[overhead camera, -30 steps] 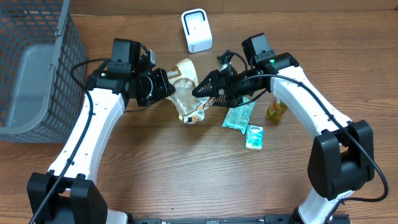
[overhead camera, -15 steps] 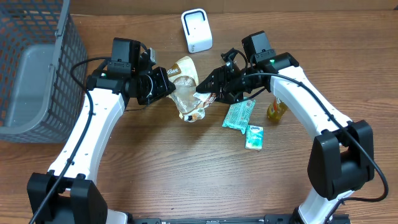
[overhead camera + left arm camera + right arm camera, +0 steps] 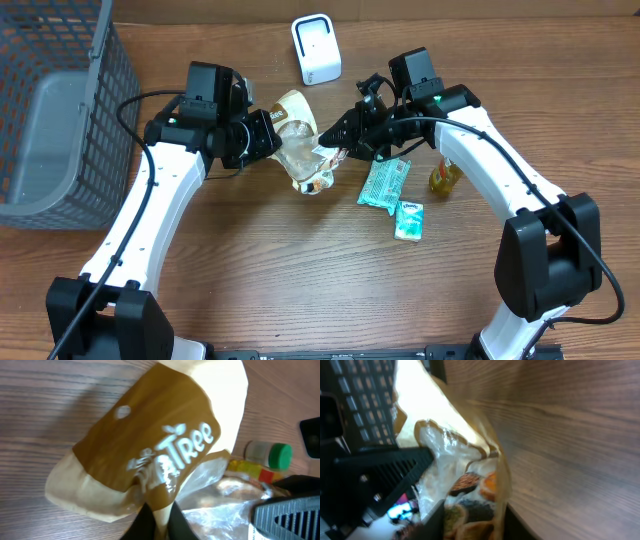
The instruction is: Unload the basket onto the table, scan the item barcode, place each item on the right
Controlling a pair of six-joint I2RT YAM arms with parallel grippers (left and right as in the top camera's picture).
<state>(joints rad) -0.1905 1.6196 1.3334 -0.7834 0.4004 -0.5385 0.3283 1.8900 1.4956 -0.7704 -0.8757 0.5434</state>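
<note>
Right gripper (image 3: pixel 328 150) has closed onto the snack bag (image 3: pixel 302 165), left gripper (image 3: pixel 274 140) pinching opposite, both arms reaching inward.

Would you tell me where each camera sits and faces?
Overhead: above the table, looking down; shows both arms, left gripper and right gripper at the snack bag.
Left wrist: on the left arm, facing the bag's printed face past its fingers.
Right wrist: on the right arm, facing the bag's clear side past its fingers.
Shared: both wrist views show the bag and the other gripper.
</note>
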